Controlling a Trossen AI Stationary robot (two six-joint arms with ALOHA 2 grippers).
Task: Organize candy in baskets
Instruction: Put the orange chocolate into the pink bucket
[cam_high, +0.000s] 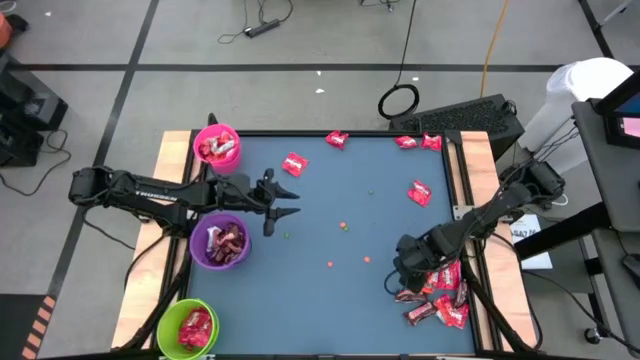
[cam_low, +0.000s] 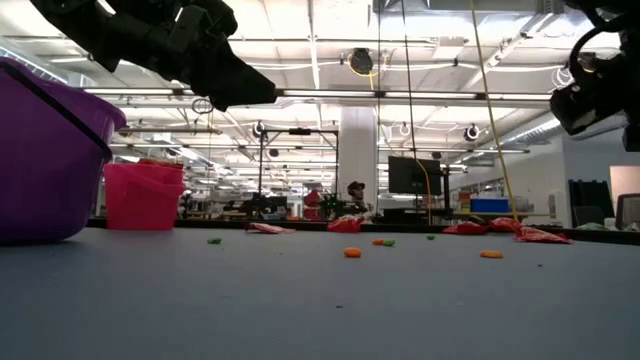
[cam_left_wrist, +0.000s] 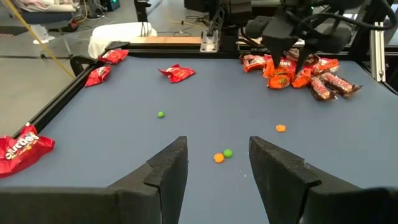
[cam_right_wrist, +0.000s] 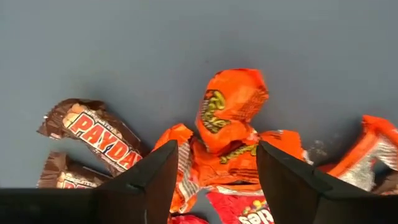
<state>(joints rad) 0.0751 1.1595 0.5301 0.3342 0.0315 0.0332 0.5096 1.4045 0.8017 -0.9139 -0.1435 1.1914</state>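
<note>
From above, the three baskets stand along the desk's left edge: the pink basket (cam_high: 216, 146) at the far corner, the purple basket (cam_high: 220, 243) midway, the green basket (cam_high: 187, 329) at the near corner, each with candy in it already. The left hand (cam_high: 284, 202) hovers over the desk between the pink and purple baskets, fingers spread and empty. The right hand (cam_high: 408, 262) is down at the pile of candy (cam_high: 440, 297) by the near right corner. Loose red pieces (cam_high: 294, 164) lie toward the far edge and the right edge.

At desk level, the purple basket (cam_low: 45, 160) looms close, the pink one (cam_low: 143, 195) behind it, and small orange and green specks (cam_low: 352, 252) dot the surface. Both arms hang clear of the desk.

Past the left wrist, the left hand's fingers (cam_left_wrist: 169, 168) stand wide with nothing between them; the right arm works over the pile (cam_left_wrist: 298, 70) at the opposite side.

Past the right wrist, the right hand's fingers (cam_right_wrist: 160, 171) straddle a crumpled orange wrapper (cam_right_wrist: 229, 109), wide, not yet gripping it. Brown bars (cam_right_wrist: 99, 137) lie just beside.

The step in hand looks like a pick from the pile. Next, the right hand probably needs to close on the orange wrapper alone, lift it free of its neighbours, and carry it across to a basket.
</note>
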